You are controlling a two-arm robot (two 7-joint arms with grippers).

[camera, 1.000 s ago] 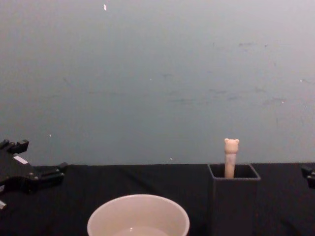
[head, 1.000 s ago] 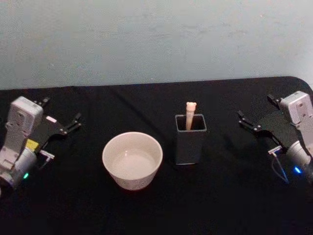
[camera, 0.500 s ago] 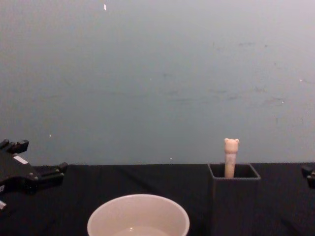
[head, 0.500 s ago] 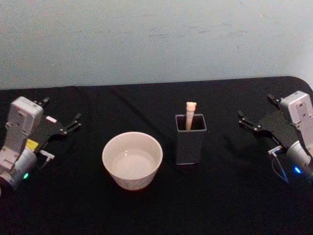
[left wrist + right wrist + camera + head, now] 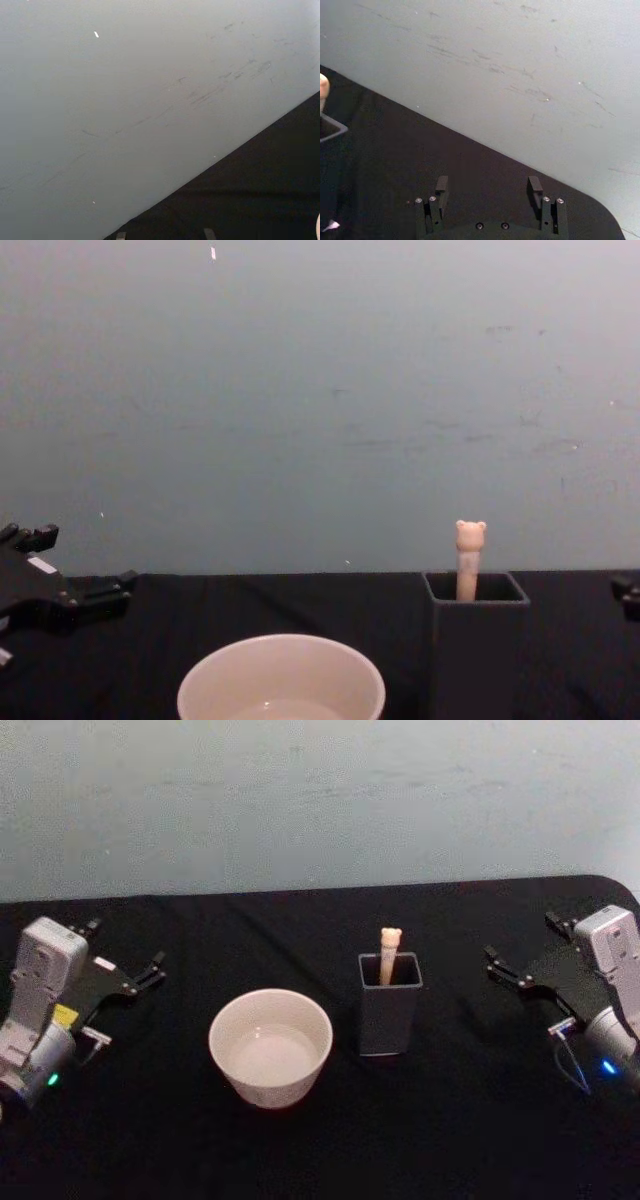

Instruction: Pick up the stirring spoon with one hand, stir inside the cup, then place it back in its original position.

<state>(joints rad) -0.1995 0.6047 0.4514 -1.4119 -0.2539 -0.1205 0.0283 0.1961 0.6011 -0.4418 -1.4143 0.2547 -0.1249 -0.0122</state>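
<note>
The stirring spoon (image 5: 389, 952) stands upright in the dark square holder (image 5: 389, 1010) right of the table's centre; its cream handle and bear head (image 5: 470, 548) poke above the rim, and its bowl is hidden inside. The cream-white cup (image 5: 270, 1047) sits just left of the holder (image 5: 476, 640) and shows low in the chest view (image 5: 281, 680). My left gripper (image 5: 125, 946) rests open at the far left, well apart from the cup. At the far right my right gripper (image 5: 520, 937) is open and empty (image 5: 488, 185), pointing level toward the wall, with the holder off to its left.
A black cloth (image 5: 430, 1130) covers the table, and its far edge meets a pale wall (image 5: 320, 800). The table's back right corner (image 5: 610, 885) is rounded. Open cloth lies between each gripper and the two vessels.
</note>
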